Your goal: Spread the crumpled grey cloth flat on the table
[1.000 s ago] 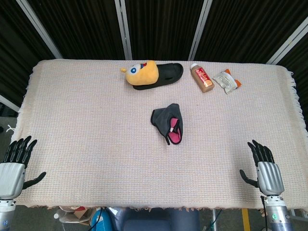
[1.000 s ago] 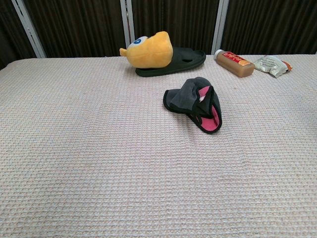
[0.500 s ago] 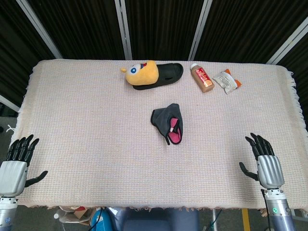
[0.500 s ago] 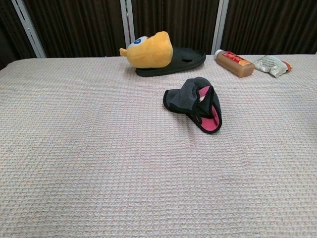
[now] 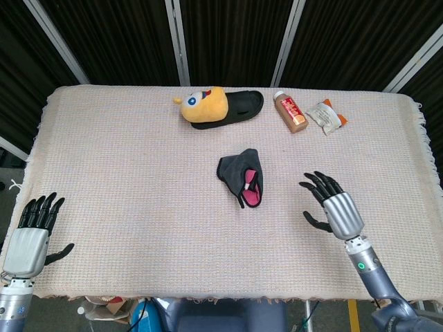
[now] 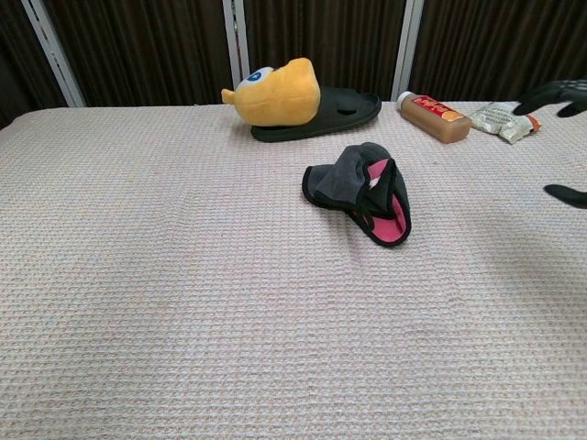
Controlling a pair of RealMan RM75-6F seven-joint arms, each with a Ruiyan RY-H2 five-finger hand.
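One grey cloth (image 5: 240, 176), crumpled, lying near the middle of the desk (image 5: 124, 166); dark grey outside, bright pink lining showing at the fold nearest the robot; a black edge runs round the bundle; nothing touches it.

Two hands, both empty; right hand (image 5: 332, 208) hovering over the desk to the right of the cloth and apart from it, fingers (image 5: 320, 182) released and fanned toward the bundle; left hand (image 5: 31, 235) at the near left corner of the desk, well apart from the cloth, fingers likewise released and spread; only dark fingertips of the right hand show at the edge of the chest view.

Handling, as a judgement: light, soft and limp, likely to sag and fold back on itself when lifted; the woven desk cover may drag at it, so sliding it flat could bunch it again; best taken by pinching the black edge at two opposite points, one per hand, and drawing them apart.

Other items, along the far edge: one yellow plush slipper (image 5: 216, 107); one brown bottle (image 5: 291, 112) on its side; one small snack packet (image 5: 327, 115) just beside the bottle.
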